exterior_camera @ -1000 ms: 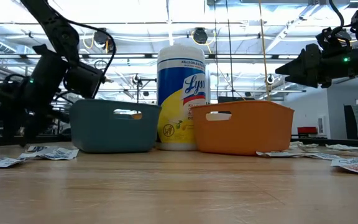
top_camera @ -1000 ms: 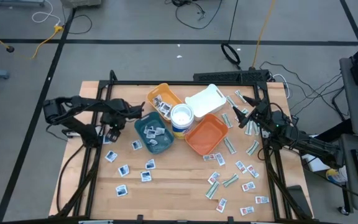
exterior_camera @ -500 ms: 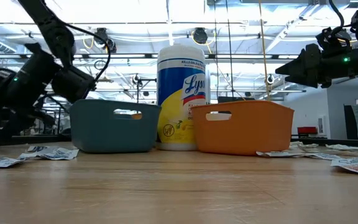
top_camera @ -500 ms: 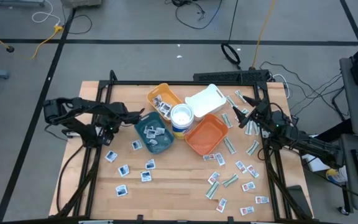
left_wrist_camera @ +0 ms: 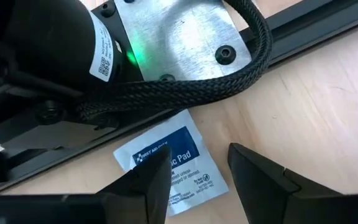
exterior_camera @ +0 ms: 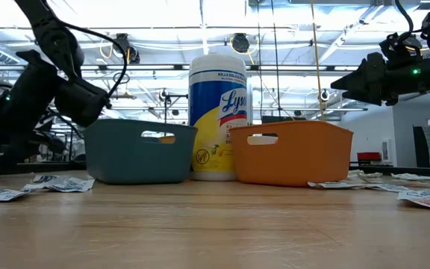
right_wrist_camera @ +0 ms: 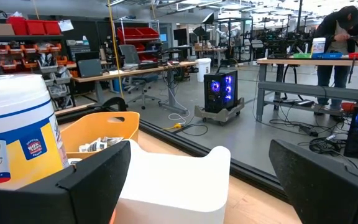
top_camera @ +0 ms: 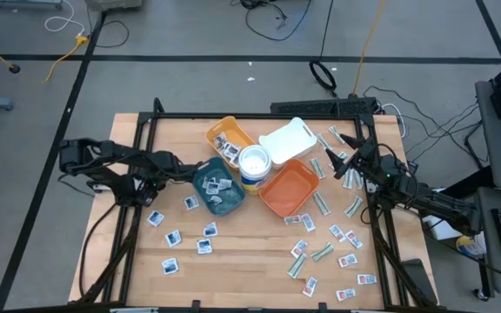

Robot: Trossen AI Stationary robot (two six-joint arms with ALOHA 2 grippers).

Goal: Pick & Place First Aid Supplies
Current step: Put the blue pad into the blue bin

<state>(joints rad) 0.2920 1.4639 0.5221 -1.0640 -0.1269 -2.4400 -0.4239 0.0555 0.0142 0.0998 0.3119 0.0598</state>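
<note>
Pale wooden table [top_camera: 233, 261], smooth-grained, strewn with flat paper first aid packets [top_camera: 320, 252], most loose on the right and front, a few inside the glossy teal plastic tray [top_camera: 216, 187]. Partly open above a square white-and-blue antiseptic wipe packet [left_wrist_camera: 166, 162]: left gripper [left_wrist_camera: 197, 180], matte dark fingers pinching nothing. Parked at the right edge with fingers likewise apart: right gripper [top_camera: 344, 167].

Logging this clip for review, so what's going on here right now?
Two robot arms are sorting first aid packets scattered on a table into trays. The left pincer is open, hovering over a blue-marked white packet on the wood. The teal tray and yellow tray already hold some packets; the orange tray looks empty. The right pincer waits open near the white tray.
</note>
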